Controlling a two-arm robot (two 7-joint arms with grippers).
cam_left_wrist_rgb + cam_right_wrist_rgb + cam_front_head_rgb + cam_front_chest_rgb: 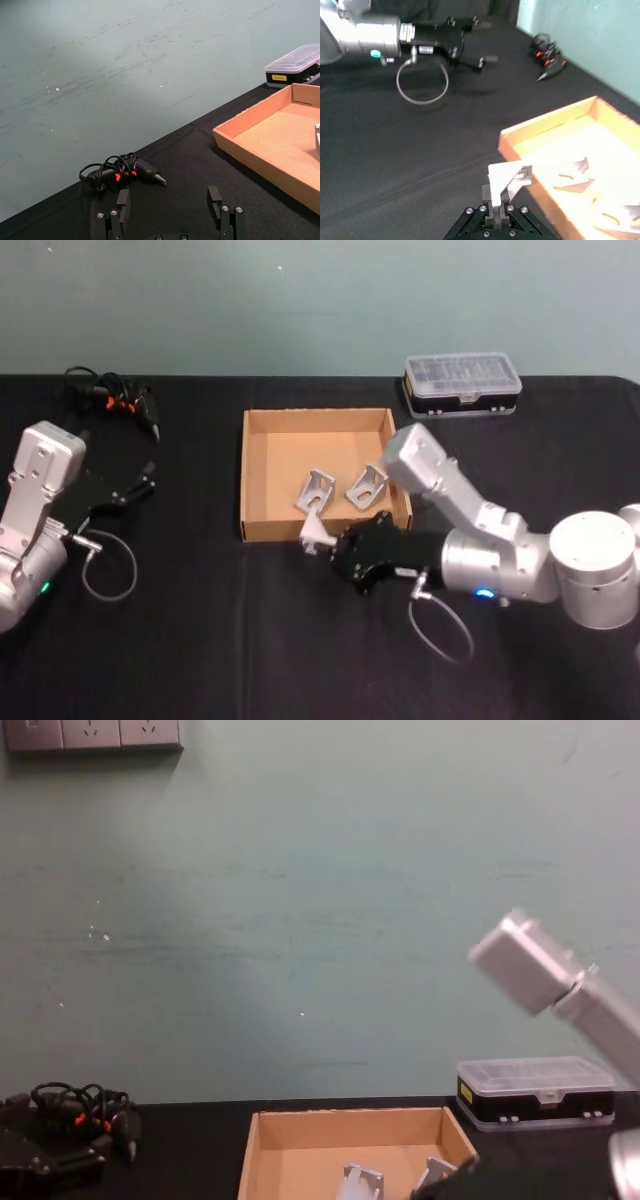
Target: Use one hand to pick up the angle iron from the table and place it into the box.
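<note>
My right gripper (327,540) is shut on a silver angle iron (316,529), holding it just in front of the front wall of the tan cardboard box (262,529), slightly above the black table (200,640). In the right wrist view the held angle iron (507,180) stands between the fingers (495,206), beside the box's near corner (506,139). Two more angle irons (316,492) (366,486) lie inside the box. My left gripper (140,483) rests open and idle at the table's left side, with its fingers (123,204) wide apart.
A clear-lidded black case (462,383) stands behind the box at the right. A black tool with a coiled cable and orange marks (112,397) lies at the back left. Cable loops hang from both wrists (108,567) (440,630).
</note>
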